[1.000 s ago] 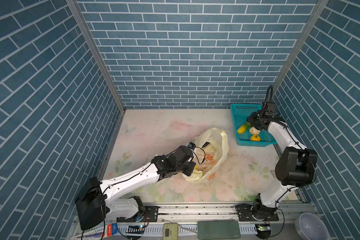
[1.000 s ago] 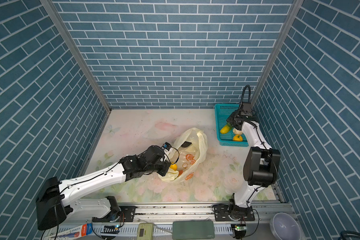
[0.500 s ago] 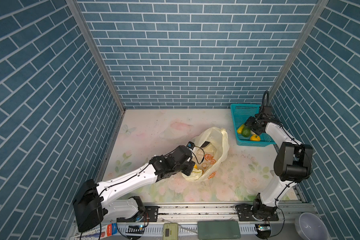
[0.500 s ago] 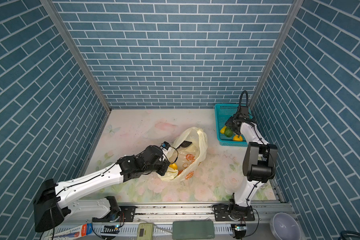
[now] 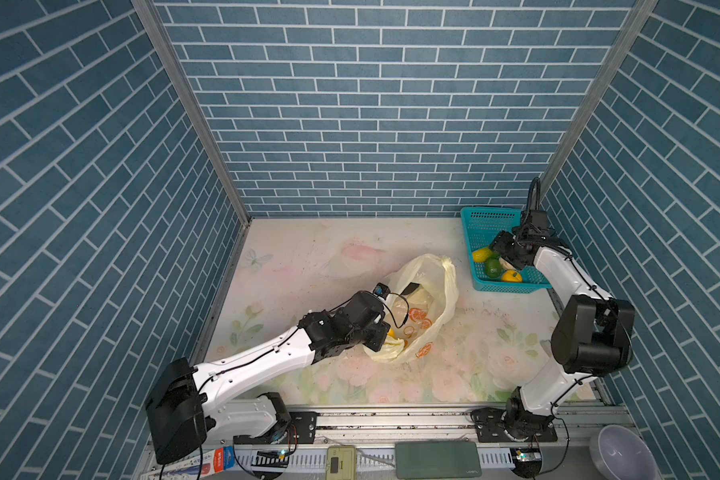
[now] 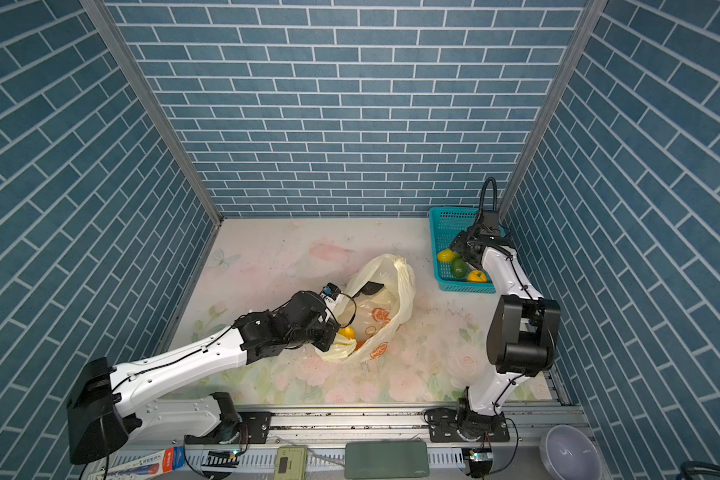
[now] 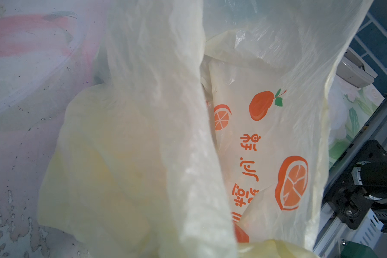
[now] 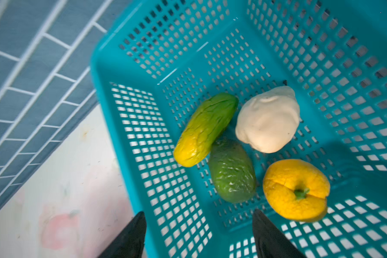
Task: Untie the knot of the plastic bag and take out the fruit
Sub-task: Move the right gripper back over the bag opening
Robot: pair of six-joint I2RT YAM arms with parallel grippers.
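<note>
Untied, the plastic bag [image 5: 441, 286] lies open mid-counter, the left gripper [image 5: 385, 338] shut on its seven o'clock edge; the right gripper [image 8: 198, 223], wide apart over fruit [image 8: 231, 172] in the basket [image 5: 487, 220] at two o'clock, should next fetch the bag's yellow one [image 6: 346, 332].

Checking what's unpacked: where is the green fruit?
The green fruit lies in the teal basket, far right in both top views, touching the long yellow-green fruit, beside the yellow one.
</note>
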